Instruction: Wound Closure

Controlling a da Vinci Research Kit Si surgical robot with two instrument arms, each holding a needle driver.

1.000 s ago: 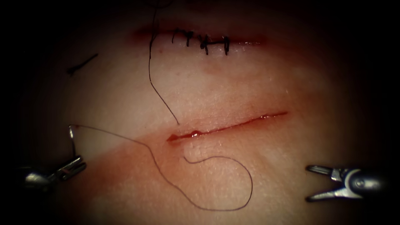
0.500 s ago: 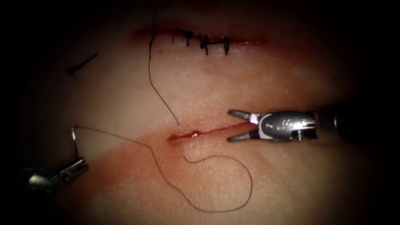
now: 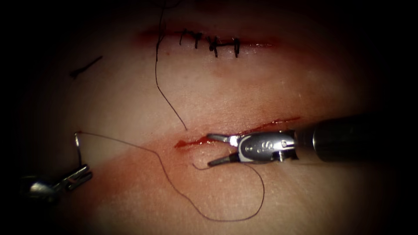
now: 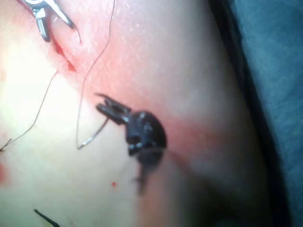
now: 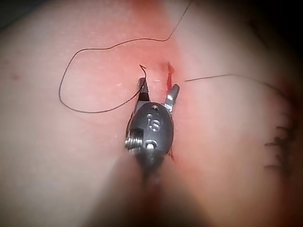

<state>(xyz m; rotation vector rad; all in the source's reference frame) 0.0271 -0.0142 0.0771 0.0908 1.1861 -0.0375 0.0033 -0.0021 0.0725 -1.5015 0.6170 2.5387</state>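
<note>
Left gripper (image 3: 80, 174) sits at the near left, well left of the cut (image 3: 237, 132). Its jaws are closed on the needle (image 3: 77, 148) near one end of the curve; the rest of the needle stands up free of the tissue (image 3: 244, 87), with the thread (image 3: 174, 187) leaving its upper end. In the left wrist view the same hold shows, needle (image 4: 92, 137) clear of the surface.

Right gripper (image 3: 215, 150) lies over the cut's left end, jaws spread, holding nothing. The far jaw rests along the cut line where red fluid (image 3: 198, 140) pools; the near jaw is just beside the start of the long thread that comes out on the near lip. From the right wrist view, the right gripper (image 5: 158, 92) straddles the cut's end, though I cannot tell whether the near jaw touches the thread.

Progress, as I judge it: thread enters the far lip and exits the near lip at the left end, then loops wide across the near tissue back to the needle. So one pass is in and no knot shows on it. The remainder of this cut gapes open to the right. A separate stitched cut (image 3: 211, 43) lies far, and a cut end of thread (image 3: 85, 67) at far left.
</note>
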